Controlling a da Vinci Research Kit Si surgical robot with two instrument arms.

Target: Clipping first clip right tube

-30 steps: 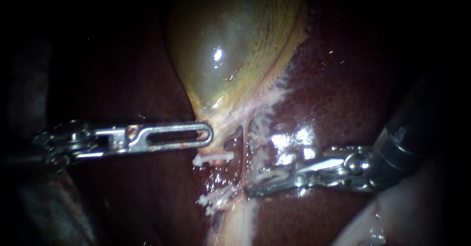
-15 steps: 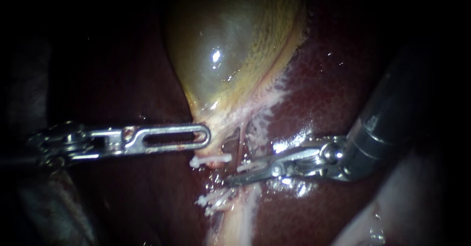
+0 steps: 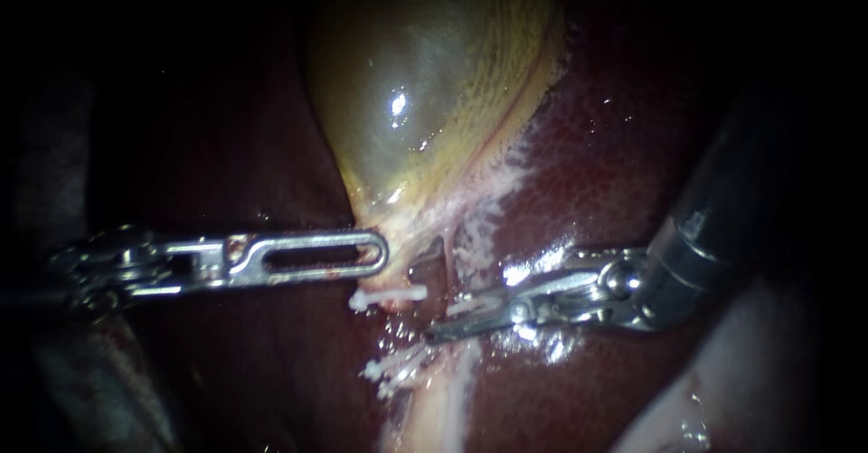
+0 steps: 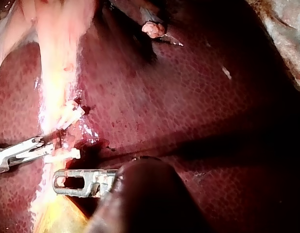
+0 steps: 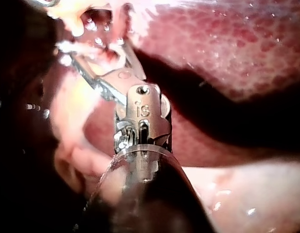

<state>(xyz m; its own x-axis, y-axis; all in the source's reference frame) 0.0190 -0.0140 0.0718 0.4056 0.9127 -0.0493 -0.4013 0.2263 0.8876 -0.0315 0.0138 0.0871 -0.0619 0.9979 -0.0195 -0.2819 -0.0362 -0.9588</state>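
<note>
Silver instruments, two: left instrument (image 3: 372, 252), right instrument (image 3: 445, 328); one gallbladder (image 3: 425, 82).

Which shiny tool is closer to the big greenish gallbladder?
Left. My left instrument has its tip right against the narrow lower end of the gallbladder. My right instrument is farther off, its tip lower down at the thin tube.

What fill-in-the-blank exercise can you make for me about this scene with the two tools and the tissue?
1. The tip of the left tool reaches the narrow lower end of the greenish ____.
2. The right tool lies over the dark red ____.
3. In the endoscope view, one white clip sits just below the tip of the ____ tool.

Missing words: gallbladder; liver; left.
</note>
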